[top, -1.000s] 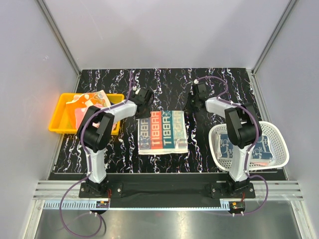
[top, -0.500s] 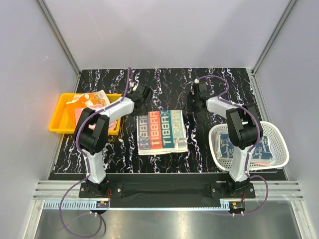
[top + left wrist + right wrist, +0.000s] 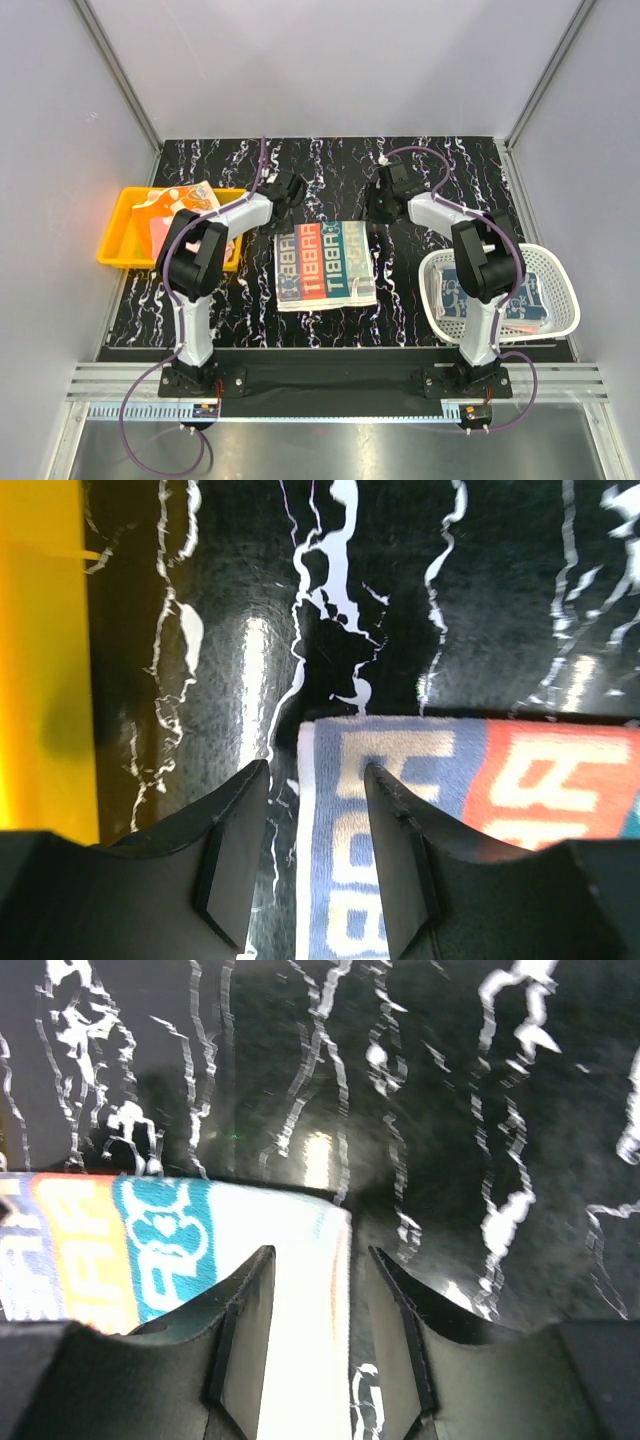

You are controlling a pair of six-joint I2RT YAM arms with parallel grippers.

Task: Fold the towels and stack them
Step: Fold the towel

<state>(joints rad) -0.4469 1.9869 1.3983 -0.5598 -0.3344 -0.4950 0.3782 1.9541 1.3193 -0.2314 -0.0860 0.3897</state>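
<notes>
- Shows one printed towel (image 3: 326, 265) lying folded mid-table, near the arms' reach; squarish terry cloth with blue, orange, teal and white bands of block lettering
- Counts two arms and two grippers, both at that towel's far edge
- Finds the left gripper (image 3: 315, 775) standing open; its dark, wedge-shaped fingers (image 3: 235, 850) straddle the far-left corner, one over bare table, one over the cloth; clamps nothing
- Finds the right gripper (image 3: 320, 1255) likewise parted, astride the far-right corner's white border; holds nothing
- Cannot tell from either wrist view whether the fingertips touch the cloth
- Counts one yellow plastic tray (image 3: 112, 245) at the left, holding an orange-and-white towel (image 3: 180, 200) over a pink towel (image 3: 160, 232); leaves the exact number there unclear
- Counts one white mesh basket (image 3: 572, 300) at the right, holding a teal-blue towel (image 3: 530, 298) with a red sliver beneath; loses the count behind the right arm
- Rests everything on one glossy black table (image 3: 330, 160), veined white like marble
</notes>
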